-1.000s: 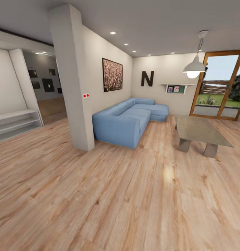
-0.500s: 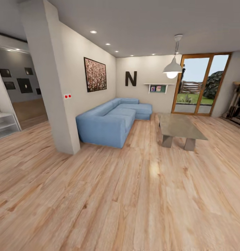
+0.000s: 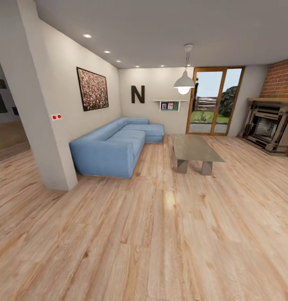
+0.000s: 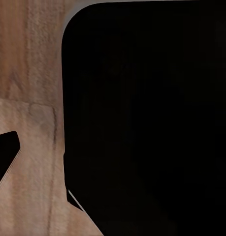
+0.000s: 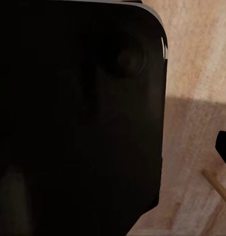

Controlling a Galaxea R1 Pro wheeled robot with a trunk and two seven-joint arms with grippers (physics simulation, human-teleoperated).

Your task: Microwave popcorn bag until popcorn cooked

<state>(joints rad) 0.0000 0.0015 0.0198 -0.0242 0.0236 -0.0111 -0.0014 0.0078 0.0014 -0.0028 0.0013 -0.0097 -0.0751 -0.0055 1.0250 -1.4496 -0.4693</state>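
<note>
Crossing the living room, no kitchen ahead of me yet.

From the head camera I see the blue sofa (image 3: 114, 146) at ten o'clock, the low coffee surface (image 3: 195, 148) at one, a fireplace (image 3: 267, 125) at three. The whole view has swung since a second ago, the sofa sliding leftward and the fireplace newly appearing: my camera turning, not the furniture. Both wrist cameras face a dark body (image 4: 147, 118) over wooden floor (image 5: 196, 123), arms presumably tucked for travel; I cannot tell either tool's state. The popcorn bag isn't visible here.
</note>
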